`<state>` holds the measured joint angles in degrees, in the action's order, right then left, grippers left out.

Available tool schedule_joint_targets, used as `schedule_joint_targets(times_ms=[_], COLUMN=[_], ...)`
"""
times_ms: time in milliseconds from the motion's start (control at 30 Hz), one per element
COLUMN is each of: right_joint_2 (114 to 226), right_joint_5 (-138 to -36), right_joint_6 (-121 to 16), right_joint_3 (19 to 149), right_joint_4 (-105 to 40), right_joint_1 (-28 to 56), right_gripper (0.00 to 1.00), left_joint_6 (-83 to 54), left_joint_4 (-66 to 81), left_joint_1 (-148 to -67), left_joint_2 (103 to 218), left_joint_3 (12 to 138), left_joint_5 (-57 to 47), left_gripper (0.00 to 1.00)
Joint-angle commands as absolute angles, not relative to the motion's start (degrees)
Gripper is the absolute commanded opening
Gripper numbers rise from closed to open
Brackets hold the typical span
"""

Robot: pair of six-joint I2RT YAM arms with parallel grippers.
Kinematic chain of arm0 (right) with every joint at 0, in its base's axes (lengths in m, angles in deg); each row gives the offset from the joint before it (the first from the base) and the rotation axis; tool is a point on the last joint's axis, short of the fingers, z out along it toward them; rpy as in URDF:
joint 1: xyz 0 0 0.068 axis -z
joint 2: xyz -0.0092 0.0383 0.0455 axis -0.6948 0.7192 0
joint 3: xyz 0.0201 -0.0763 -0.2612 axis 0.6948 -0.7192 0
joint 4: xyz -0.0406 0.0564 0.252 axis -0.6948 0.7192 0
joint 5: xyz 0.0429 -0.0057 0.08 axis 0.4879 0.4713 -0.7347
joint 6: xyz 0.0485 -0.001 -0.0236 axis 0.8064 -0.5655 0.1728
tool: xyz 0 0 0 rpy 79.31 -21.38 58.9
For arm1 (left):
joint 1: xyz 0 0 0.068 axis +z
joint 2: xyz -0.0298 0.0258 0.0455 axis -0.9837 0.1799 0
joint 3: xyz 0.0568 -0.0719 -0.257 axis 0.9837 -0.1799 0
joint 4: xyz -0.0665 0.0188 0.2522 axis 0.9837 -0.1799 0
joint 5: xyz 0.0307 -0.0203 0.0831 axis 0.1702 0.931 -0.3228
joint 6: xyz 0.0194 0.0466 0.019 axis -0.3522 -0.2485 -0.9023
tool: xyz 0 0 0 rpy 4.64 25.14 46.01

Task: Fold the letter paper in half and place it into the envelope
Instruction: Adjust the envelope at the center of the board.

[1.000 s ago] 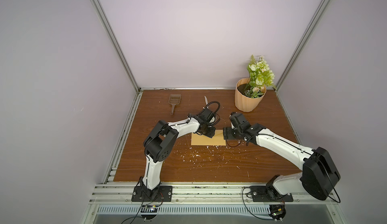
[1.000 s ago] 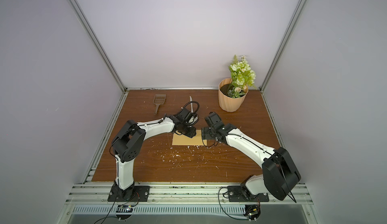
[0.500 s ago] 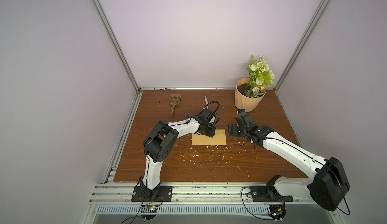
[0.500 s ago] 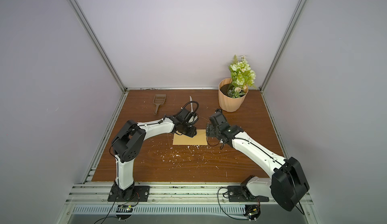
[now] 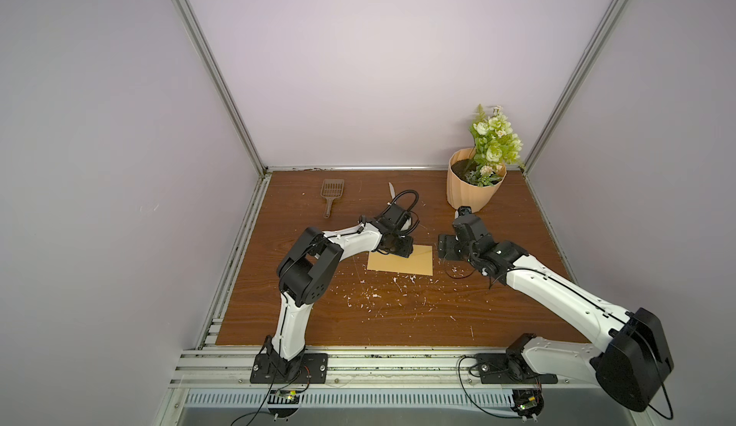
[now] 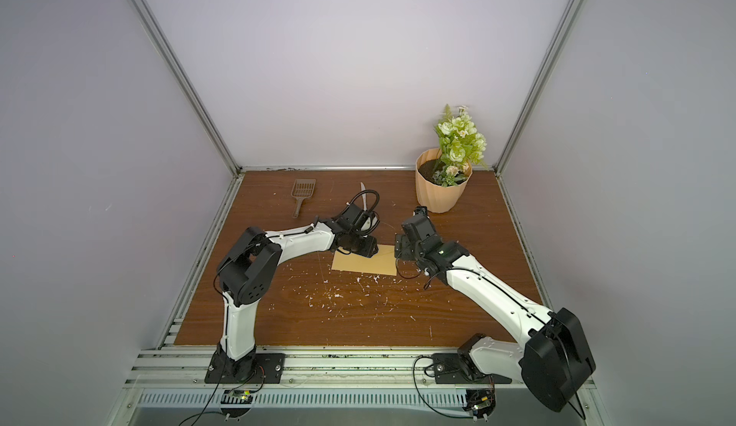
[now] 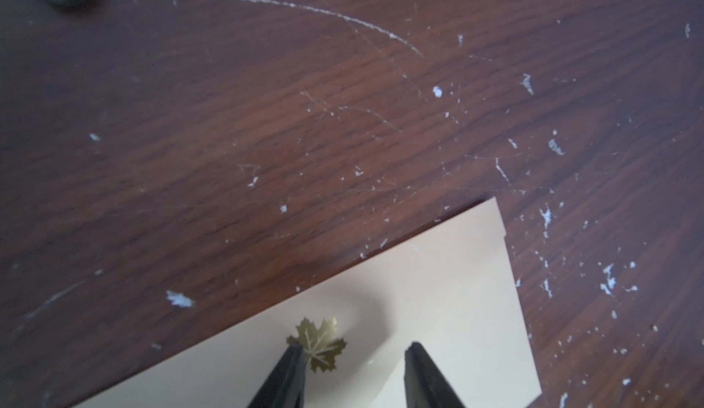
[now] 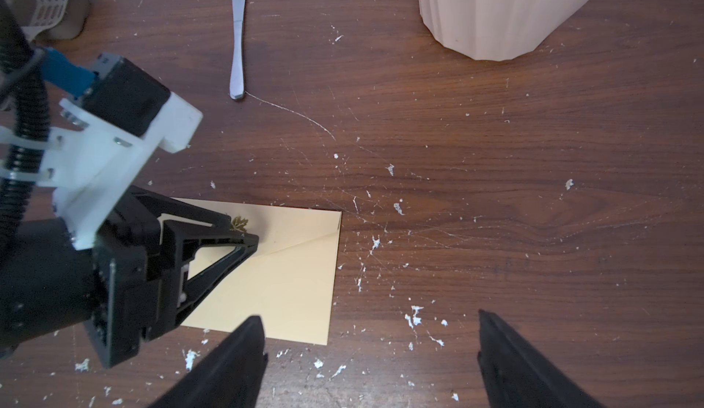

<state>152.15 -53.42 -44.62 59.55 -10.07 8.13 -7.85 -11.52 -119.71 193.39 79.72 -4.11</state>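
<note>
the envelope [image 5: 400, 264] lies flat in the middle of the table [image 5: 398, 324] under the half-open, empty fingers of my left gripper [image 7: 355, 349], my right gripper [image 8: 368, 316] hangs wide open just beside it, i can't see the letter paper, and a dragging fingertip could slide the envelope or pull its flap [image 8: 289, 227] up.

Mustard-tan envelope [image 8: 289, 280] bears gold maple-leaf emblem [image 7: 318, 343]; table [image 8: 495, 196] is brown wood-grain.

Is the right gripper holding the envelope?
No, the right gripper is wide open with nothing between its fingers, and the envelope lies flat beside it.
</note>
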Motion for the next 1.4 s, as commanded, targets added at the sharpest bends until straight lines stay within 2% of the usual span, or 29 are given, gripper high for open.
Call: schedule_joint_targets(times_ms=[0, 700, 1367], right_joint_2=[150.4, 150.7, 150.8], right_joint_5=[-52.8, -55.6, -55.6], right_joint_6=[-44.7, -43.9, -43.0], right_joint_3=[59.1, 57.3, 55.3], right_joint_4=[-10.8, -13.5, -15.5], right_joint_1=[8.2, 8.3, 8.3], right_gripper=[0.91, 0.91, 0.93], left_joint_6=[-6.2, 10.3, 9.3], left_joint_4=[-15.3, -4.8, -7.6], left_joint_1=[-119.9, -117.3, -117.0], left_joint_2=[195.9, 195.0, 193.3], left_joint_3=[77.3, 75.0, 81.5], left_joint_5=[-5.8, -8.2, -8.3], left_gripper=[0.45, 0.45, 0.46])
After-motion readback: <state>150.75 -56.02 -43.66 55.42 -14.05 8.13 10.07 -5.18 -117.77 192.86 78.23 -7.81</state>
